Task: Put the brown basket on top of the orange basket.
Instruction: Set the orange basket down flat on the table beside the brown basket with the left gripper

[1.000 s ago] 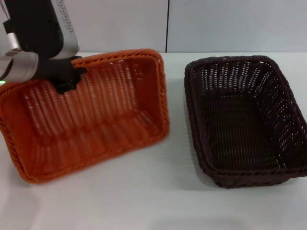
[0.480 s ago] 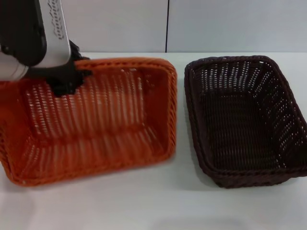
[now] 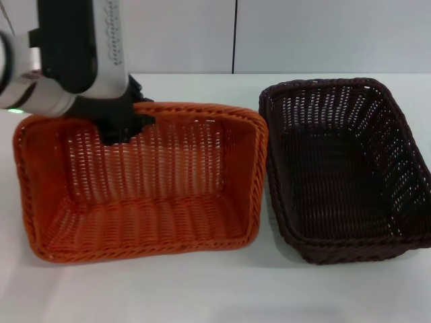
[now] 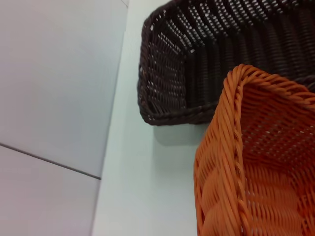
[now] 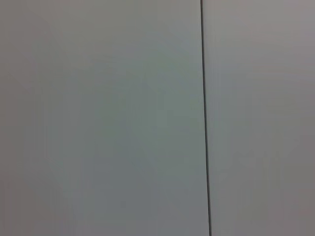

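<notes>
Left claw (image 3: 124, 124) is clamped on the far rim of the orange basket (image 3: 141, 195), at about 11 o'clock on that basket in the head view. The basket is tipped up toward the camera, far edge lifted, its right side just beside the brown basket (image 3: 343, 168); cannot tell whether the two touch. The left wrist view shows the orange corner (image 4: 246, 147) beside the brown basket.

Brown basket sits flat on the table (image 3: 202, 289) at 3 o'clock of the scene, nothing in it, nothing gripping it. Right claw is not in sight; its wrist camera shows only a blank wall (image 5: 98, 118).

Judgement: the arm is handling the orange basket, not the brown one, so stacking brown on orange is not yet begun. Next move calls for the orange basket resting level on the table, then a grip on the brown basket's rim.
</notes>
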{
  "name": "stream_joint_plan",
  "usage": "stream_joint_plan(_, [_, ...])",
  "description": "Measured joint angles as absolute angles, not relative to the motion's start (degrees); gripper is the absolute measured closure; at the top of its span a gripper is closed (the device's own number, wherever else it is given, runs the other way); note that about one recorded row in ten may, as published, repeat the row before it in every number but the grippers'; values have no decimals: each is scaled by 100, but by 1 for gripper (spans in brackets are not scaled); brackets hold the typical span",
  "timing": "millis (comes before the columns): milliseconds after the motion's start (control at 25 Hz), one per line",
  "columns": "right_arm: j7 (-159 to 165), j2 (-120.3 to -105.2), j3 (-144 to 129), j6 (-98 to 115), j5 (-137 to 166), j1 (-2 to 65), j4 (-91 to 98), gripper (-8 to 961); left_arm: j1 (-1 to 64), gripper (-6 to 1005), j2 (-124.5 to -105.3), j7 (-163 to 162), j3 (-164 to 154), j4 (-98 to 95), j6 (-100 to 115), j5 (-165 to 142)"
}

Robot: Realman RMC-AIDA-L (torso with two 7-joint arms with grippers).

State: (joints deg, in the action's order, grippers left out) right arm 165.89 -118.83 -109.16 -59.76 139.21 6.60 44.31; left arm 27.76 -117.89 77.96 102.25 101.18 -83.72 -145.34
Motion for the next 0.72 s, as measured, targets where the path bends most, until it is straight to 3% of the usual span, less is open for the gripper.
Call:
stream_joint_plan(480, [16586, -11872, -10915, -5946, 13921, 681, 4379, 260, 3541, 832, -11803, 7945, 10266, 8138, -7337, -14799])
stream_joint_plan(720, [16580, -11864, -10903, -5864, 13921, 710, 4380, 260, 3580, 734, -11813, 7905, 10127, 7984, -7146, -14855])
